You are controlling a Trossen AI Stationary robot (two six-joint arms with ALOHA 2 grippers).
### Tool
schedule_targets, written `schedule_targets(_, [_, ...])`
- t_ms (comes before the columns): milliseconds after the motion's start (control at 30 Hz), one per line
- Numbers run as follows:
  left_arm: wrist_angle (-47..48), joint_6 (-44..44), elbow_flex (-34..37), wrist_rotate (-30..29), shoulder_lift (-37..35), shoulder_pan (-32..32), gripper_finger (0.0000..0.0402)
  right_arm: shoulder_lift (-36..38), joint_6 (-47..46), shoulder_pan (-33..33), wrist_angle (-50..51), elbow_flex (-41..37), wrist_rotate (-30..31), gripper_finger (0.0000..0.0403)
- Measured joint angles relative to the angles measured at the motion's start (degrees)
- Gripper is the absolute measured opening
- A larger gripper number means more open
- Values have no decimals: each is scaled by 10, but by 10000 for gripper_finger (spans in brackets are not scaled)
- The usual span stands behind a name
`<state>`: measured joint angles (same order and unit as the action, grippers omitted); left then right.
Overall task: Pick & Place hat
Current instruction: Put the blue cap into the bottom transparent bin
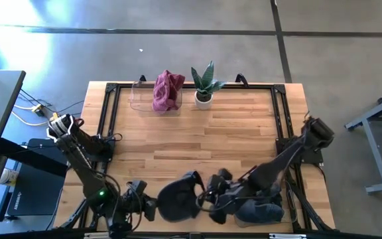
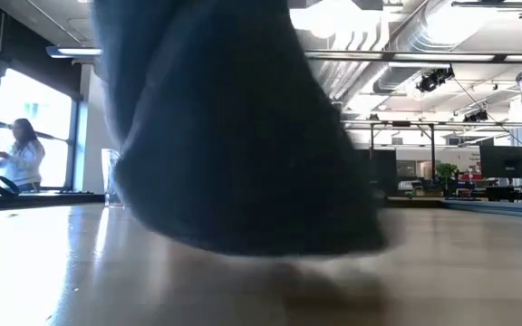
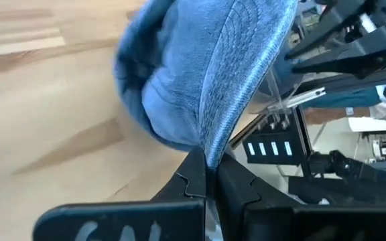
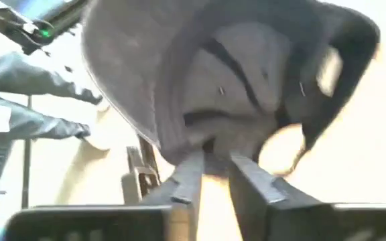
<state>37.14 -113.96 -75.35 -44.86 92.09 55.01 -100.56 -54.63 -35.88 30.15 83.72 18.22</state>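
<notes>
The hat (image 1: 178, 198) is a dark blue cap near the table's front edge, between my two grippers. It fills the low view (image 2: 234, 136), where a shadow lies on the wood under it. My left gripper (image 1: 152, 207) stands at its left side, shut on its stitched brim (image 3: 233, 80). My right gripper (image 1: 207, 198) stands at its right side. In the right wrist view, its fingers (image 4: 213, 161) are a little apart at the rim of the cap's hollow inside (image 4: 246, 73). My left gripper pinches the edge of the brim (image 3: 210, 150) between its two fingers, coming from the table's left and slanting down. The brim stands on edge, and the crown bulges beyond the fingers, above the wood. My right gripper's fingertips (image 4: 186, 167) reach the cap's lower rim; whether they touch it I cannot tell.
A clear container with a pink cloth (image 1: 168, 91) and a small potted plant (image 1: 204, 85) stand at the far edge. A dark blue bundle (image 1: 260, 212) lies under my right arm at the front right. A black frame (image 1: 280, 119) borders the table. Bare wood lies in the middle.
</notes>
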Motion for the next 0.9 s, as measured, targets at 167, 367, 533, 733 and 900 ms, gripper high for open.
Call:
schedule_targets(167, [-1,3,0,6,0,2,1,20,-29,-1,137,-2,17,172])
schedule_targets(367, [-3,17,0,6,0,1,1,21,-61,9,27,-101,44,269])
schedule_targets(533, [-2,16,0,10,0,1,1,15,-140,29,-228,-222,67,259])
schedule_targets(733, [-5,20,-9,9,0,1,1,-5,-186,47,-296,-270,115,144])
schedule_targets(900, [9,32,-26,9,0,1,1,-3,-151,52,-208,-227,113,17])
